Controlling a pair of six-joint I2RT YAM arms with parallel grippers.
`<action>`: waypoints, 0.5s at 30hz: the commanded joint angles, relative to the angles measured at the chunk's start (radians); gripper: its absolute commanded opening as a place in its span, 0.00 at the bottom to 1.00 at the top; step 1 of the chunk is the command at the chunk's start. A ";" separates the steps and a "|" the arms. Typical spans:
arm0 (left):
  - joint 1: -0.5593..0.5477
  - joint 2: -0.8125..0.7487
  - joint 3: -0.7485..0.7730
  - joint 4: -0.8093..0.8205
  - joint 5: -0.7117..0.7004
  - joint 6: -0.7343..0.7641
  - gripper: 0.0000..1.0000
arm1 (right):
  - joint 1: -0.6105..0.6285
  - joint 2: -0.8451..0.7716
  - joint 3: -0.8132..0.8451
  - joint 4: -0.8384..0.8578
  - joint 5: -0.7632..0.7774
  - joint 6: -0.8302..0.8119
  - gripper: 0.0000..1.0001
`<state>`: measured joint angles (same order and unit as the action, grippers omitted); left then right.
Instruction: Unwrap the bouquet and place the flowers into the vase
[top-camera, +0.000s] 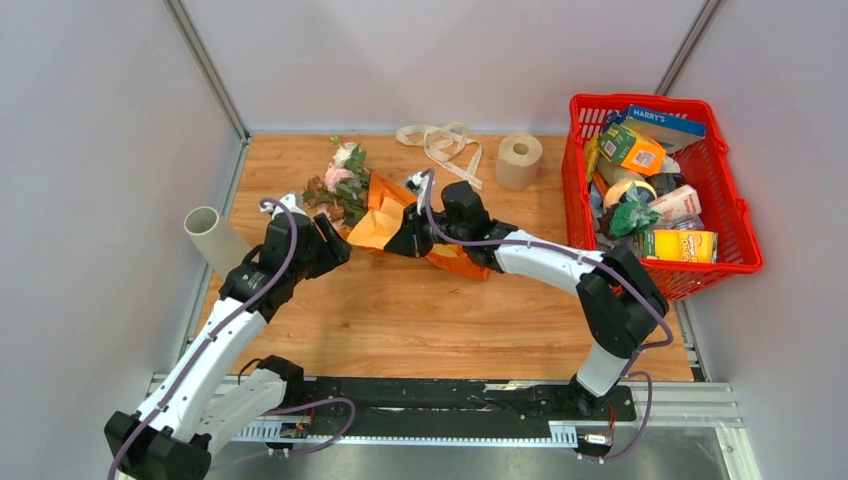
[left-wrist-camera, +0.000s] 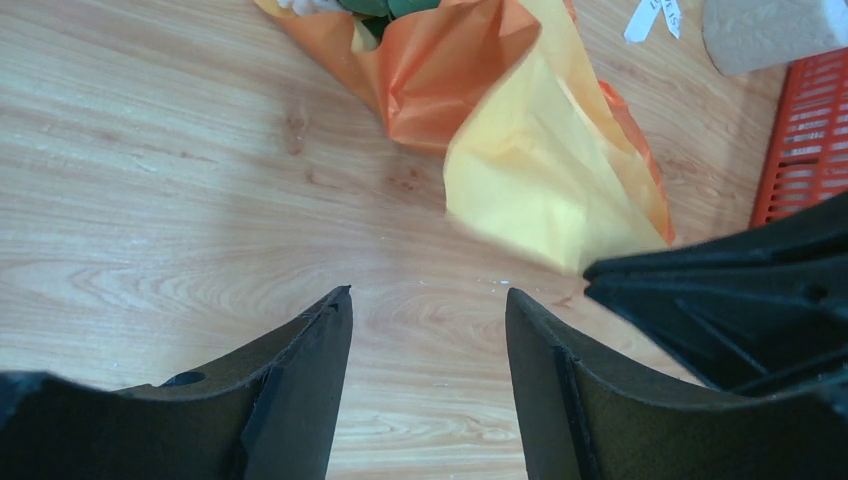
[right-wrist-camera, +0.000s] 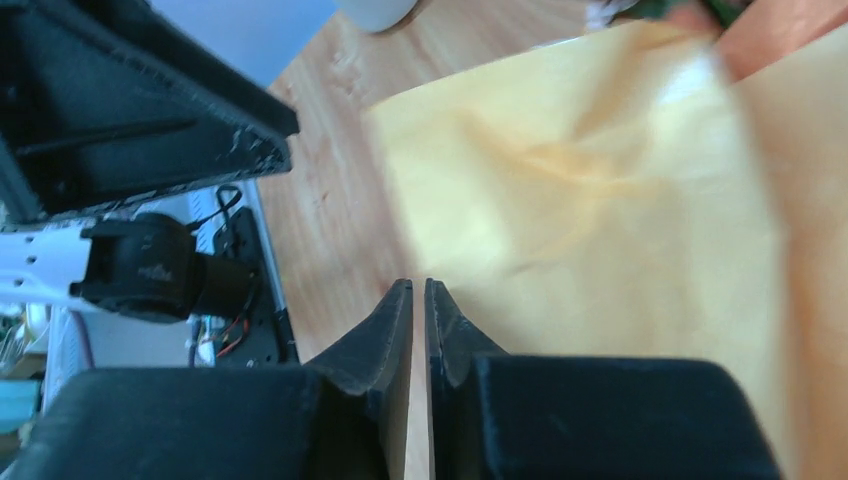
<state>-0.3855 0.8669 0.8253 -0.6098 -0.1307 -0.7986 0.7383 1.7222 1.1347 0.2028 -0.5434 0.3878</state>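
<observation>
Mid-unwrap, by the look of it: lying left of centre on the wooden table (top-camera: 450, 310), a bouquet (top-camera: 385, 215) of pink, cream and brownish roses (top-camera: 340, 180) in crinkled orange paper (left-wrist-camera: 450, 70) and yellow-tan paper (left-wrist-camera: 540, 170), with the flat beige ribbon (top-camera: 440, 145) already off and well apart near the back edge. Just left of the wrapping, the left gripper (left-wrist-camera: 428, 300), jaws spread wide and empty. On the yellow sheet, the right gripper (right-wrist-camera: 420, 285), jaws pressed almost together with only a slit between and no paper visibly caught. Best to pin one sheet flat, peel the other away from the stems, and lift by the stems rather than the blooms. At the table's left edge, beside the left arm, the tall beige-grey tube vase (top-camera: 212, 238), apparently upright, nothing showing in its round mouth. At the right, a red plastic basket (top-camera: 745, 262) crammed with grocery boxes and packets; near it, a beige toilet paper roll (top-camera: 518, 160).
</observation>
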 joint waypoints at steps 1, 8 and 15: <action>0.004 -0.029 0.031 -0.051 -0.024 0.002 0.66 | 0.016 -0.096 -0.021 0.032 -0.024 0.069 0.18; 0.004 -0.019 0.028 -0.068 0.016 0.012 0.68 | 0.003 -0.232 0.005 -0.063 0.112 0.036 0.33; 0.002 -0.026 -0.002 -0.031 0.068 0.012 0.68 | -0.097 -0.358 -0.067 -0.086 0.416 -0.071 0.50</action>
<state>-0.3855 0.8513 0.8253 -0.6685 -0.1009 -0.7971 0.6945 1.4269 1.1004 0.1287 -0.3378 0.4030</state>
